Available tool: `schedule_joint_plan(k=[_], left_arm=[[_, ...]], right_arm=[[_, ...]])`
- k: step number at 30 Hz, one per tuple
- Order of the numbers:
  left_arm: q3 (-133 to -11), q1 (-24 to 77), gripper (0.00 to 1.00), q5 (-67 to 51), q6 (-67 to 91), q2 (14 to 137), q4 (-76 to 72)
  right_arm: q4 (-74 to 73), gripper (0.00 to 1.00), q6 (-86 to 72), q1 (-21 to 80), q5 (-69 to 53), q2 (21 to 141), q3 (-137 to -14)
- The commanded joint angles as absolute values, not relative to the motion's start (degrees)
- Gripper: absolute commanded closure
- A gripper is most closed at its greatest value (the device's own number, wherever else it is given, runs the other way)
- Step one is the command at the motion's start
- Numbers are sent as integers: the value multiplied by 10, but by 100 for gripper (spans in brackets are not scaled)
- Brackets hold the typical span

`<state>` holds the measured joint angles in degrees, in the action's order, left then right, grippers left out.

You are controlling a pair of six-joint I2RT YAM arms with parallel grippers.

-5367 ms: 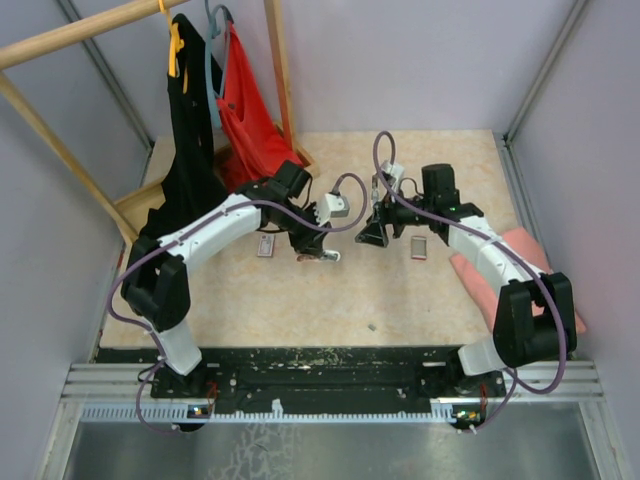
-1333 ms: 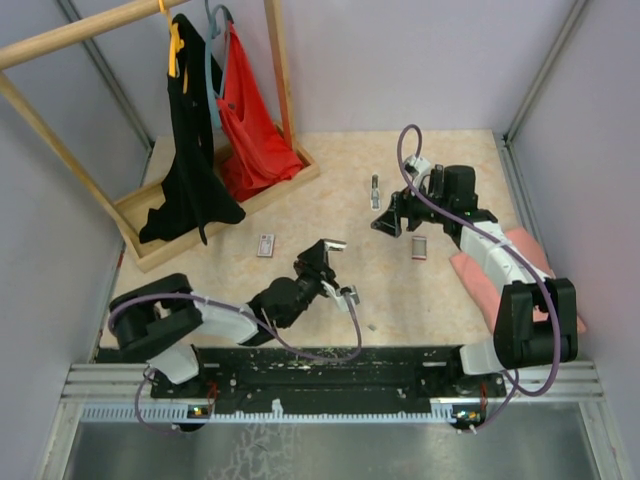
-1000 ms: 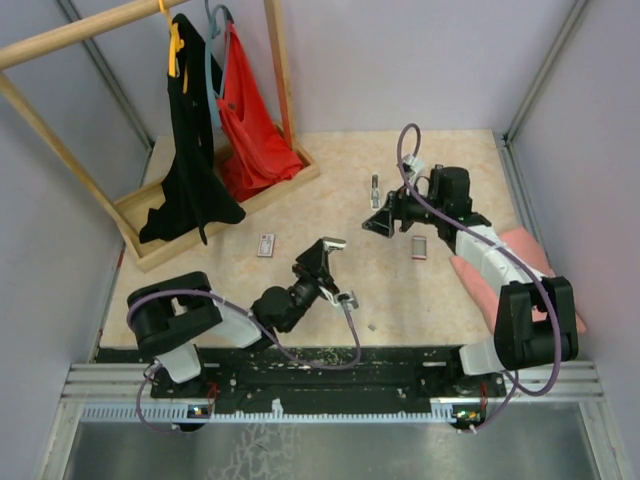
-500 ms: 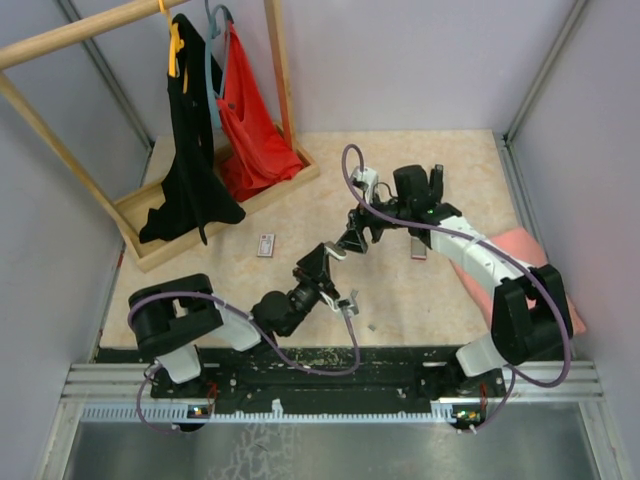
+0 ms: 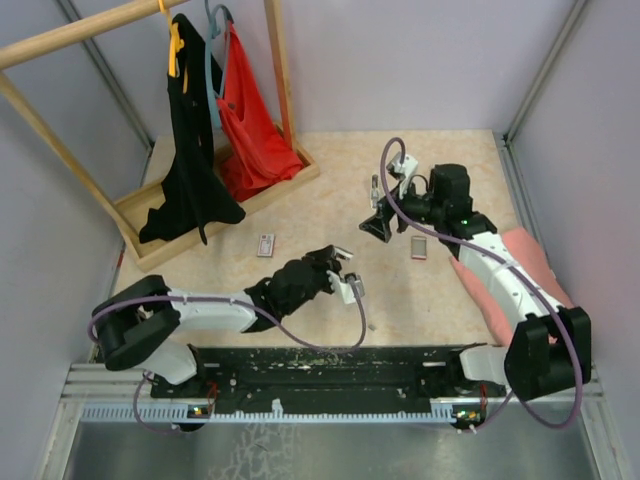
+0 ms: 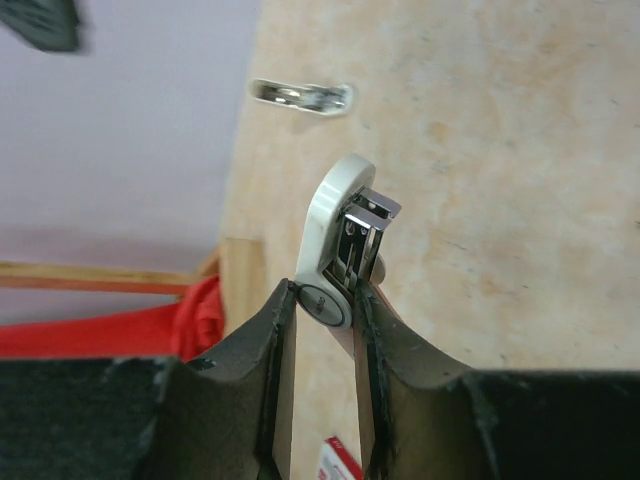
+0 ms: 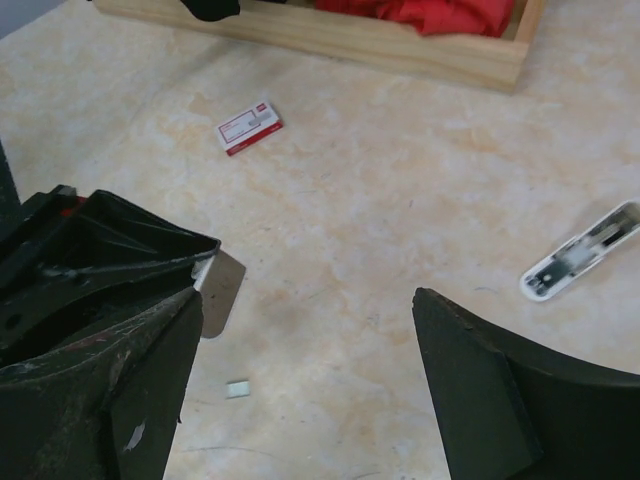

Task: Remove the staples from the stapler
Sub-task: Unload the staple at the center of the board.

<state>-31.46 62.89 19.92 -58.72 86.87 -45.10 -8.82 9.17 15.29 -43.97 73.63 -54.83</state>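
Observation:
My left gripper point(image 5: 332, 263) point(image 6: 325, 298) is shut on the stapler point(image 5: 345, 255) point(image 6: 338, 235) at its round hinge pin. The stapler shows a white casing and a silver metal channel sticking out past the fingertips. In the right wrist view a silvery plate of the stapler point(image 7: 222, 290) juts from the left gripper's dark fingers. My right gripper point(image 5: 376, 226) point(image 7: 305, 300) hangs wide open to the upper right of the stapler, apart from it, with nothing between its fingers. A tiny silvery strip of staples point(image 5: 371, 326) point(image 7: 237, 389) lies loose on the table near the front.
A white-and-silver clip-like piece point(image 5: 375, 185) point(image 7: 580, 265) point(image 6: 300, 95) lies at the back. Small red-and-white boxes point(image 5: 265, 245) point(image 7: 250, 125) point(image 5: 419, 248) lie either side. A pink cloth point(image 5: 520, 265) is on the right; the wooden rack point(image 5: 230, 205) with hanging clothes stands back left.
My right gripper has pulled back from the stapler's tip to the right and opened wider. The left arm has flattened out, carrying the stapler slightly right.

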Motion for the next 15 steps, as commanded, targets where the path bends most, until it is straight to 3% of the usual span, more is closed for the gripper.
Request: schedule_joint_plan(k=[1,10,15], left_arm=[[-390,585,100,76,-449,846,-143],[-506,485,100,-130,-366,862,63],[-542,445,100,-222,-343,872,121]], right_arm=[[-60,14,162,149,-443,682,-549],[-169,11,380,149,-493,645,-552],[-163,15,455,149,-516,633,-521]])
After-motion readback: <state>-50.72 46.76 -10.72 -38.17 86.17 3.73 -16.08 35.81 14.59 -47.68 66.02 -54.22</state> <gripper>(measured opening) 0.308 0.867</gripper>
